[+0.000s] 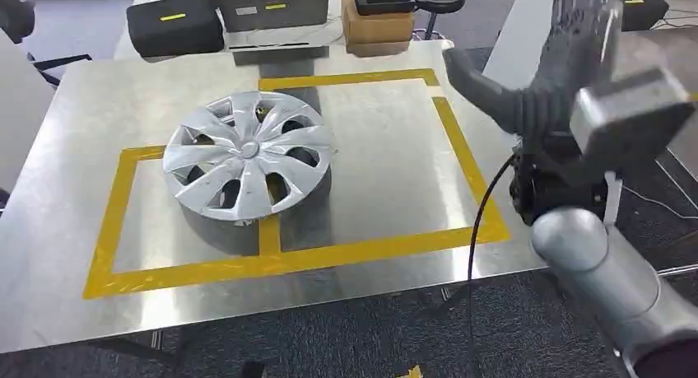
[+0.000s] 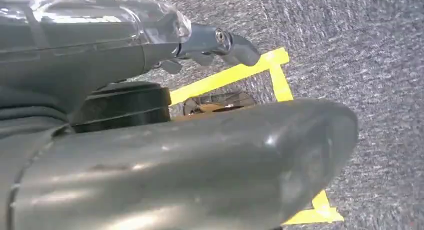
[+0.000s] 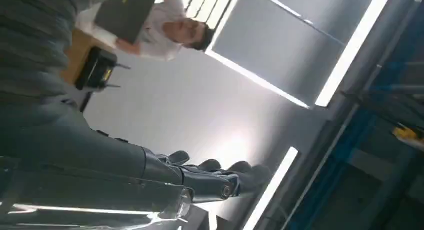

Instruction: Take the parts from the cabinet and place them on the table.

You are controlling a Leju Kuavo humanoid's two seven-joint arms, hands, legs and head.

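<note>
The silver hubcap (image 1: 248,156), the part in question, already lies flat on the table (image 1: 66,131), well to the left of the raised right robot hand (image 1: 568,73) and apart from it, straddling the yellow tape (image 1: 272,263) that divides the marked boxes. That robot hand is lifted high beside the table's far right corner; in the right wrist view its fingers (image 3: 210,182) extend loosely with nothing between them, so it looks open and empty. The left robot hand (image 2: 210,42) hangs over carpet floor (image 2: 360,44), fingers slack, holding nothing. The risk I see is the raised arm sweeping down or across and clipping the table edge, or nudging the hubcap off its spot. The black cases (image 1: 174,21) beyond the table carry small yellow labels, too small to read; no other legible writing.
</note>
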